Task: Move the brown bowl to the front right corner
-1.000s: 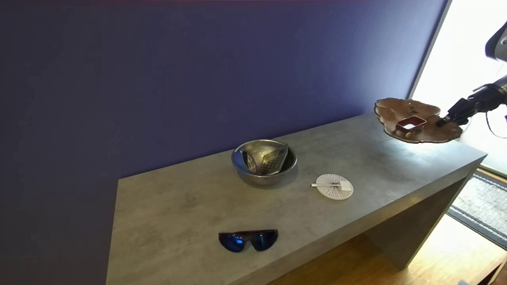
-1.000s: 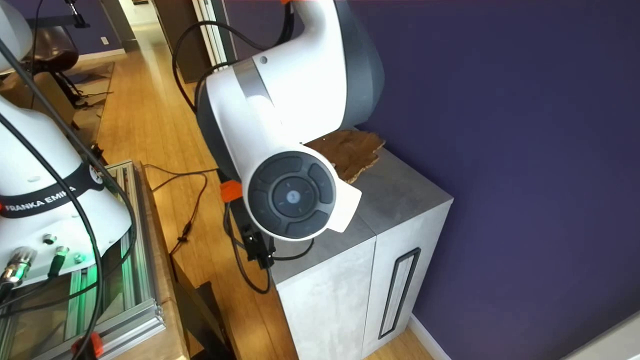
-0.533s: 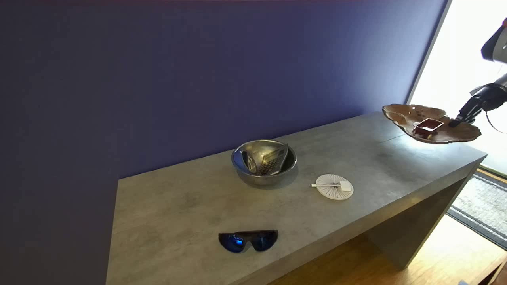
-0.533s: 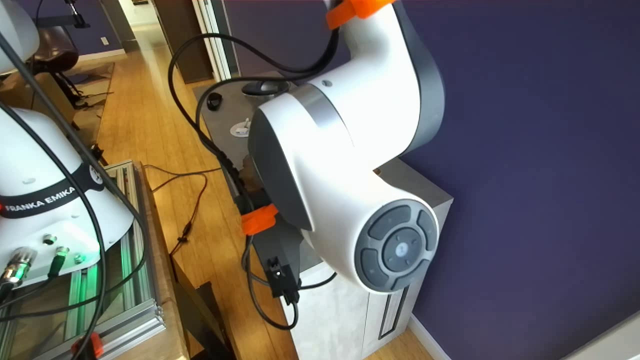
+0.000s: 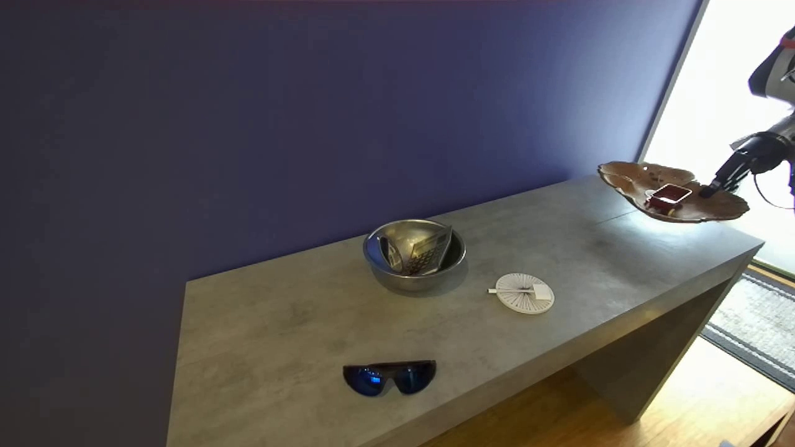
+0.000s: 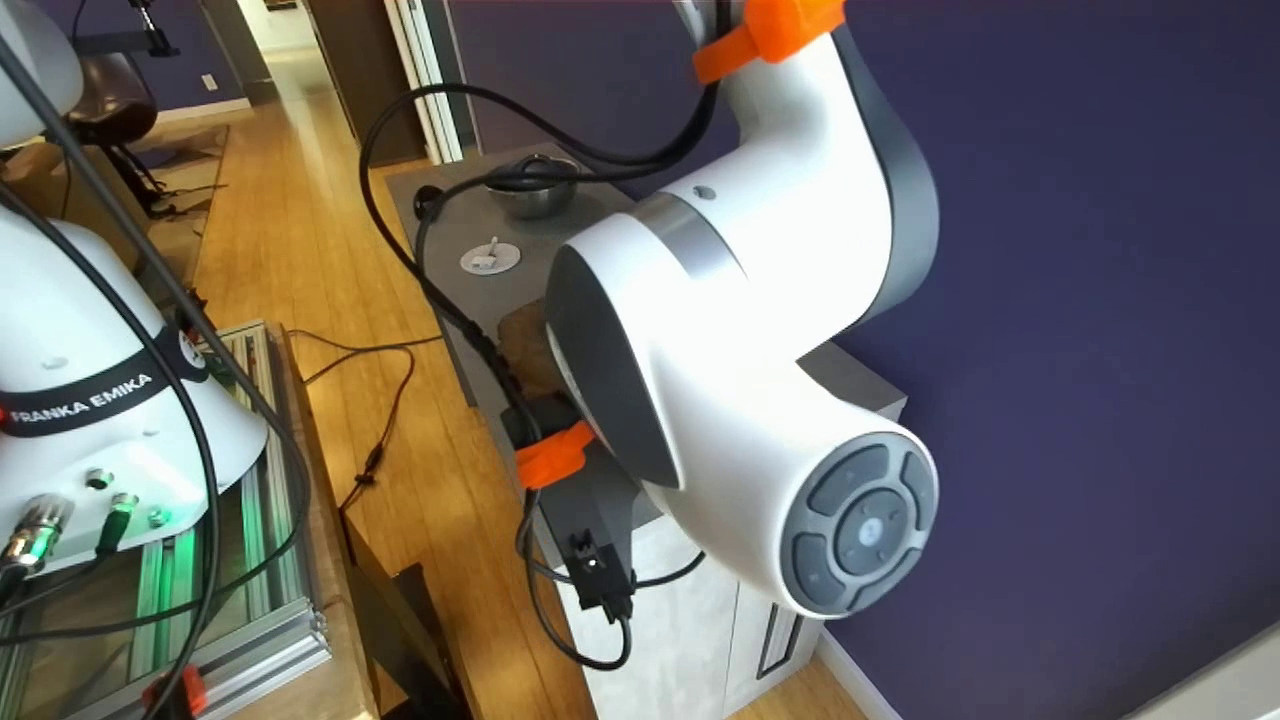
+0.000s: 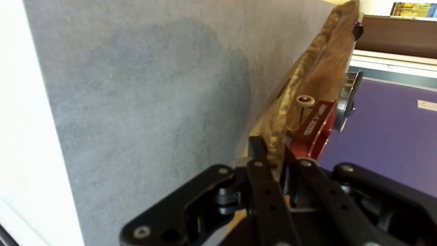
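Observation:
The brown bowl (image 5: 628, 179) is a wide dish with a wavy tan rim. It is held in the air above the right end of the grey table (image 5: 596, 273); its shadow shows on the table in the wrist view. My gripper (image 5: 708, 190) is shut on the bowl's rim, one finger on each side, as the wrist view shows at the gripper (image 7: 272, 147) and bowl (image 7: 321, 71). A red square box (image 7: 310, 133) sits in the bowl. The front right corner (image 5: 756, 244) shows at the table's right end. The arm hides much of the bowl (image 6: 528, 350) in an exterior view.
A metal bowl (image 5: 413, 284) holding a grater stands mid-table by the purple wall (image 5: 310, 124). A flat white disc (image 5: 515, 303) and sunglasses (image 5: 367, 380) lie towards the table's front edge. A black cable (image 6: 450, 305) loops beside the arm.
The bowl has moved right in an exterior view, still gripped, then shifted slightly back in the last half second. The arm has swung right and lower in an exterior view, uncovering the disc and metal bowl.

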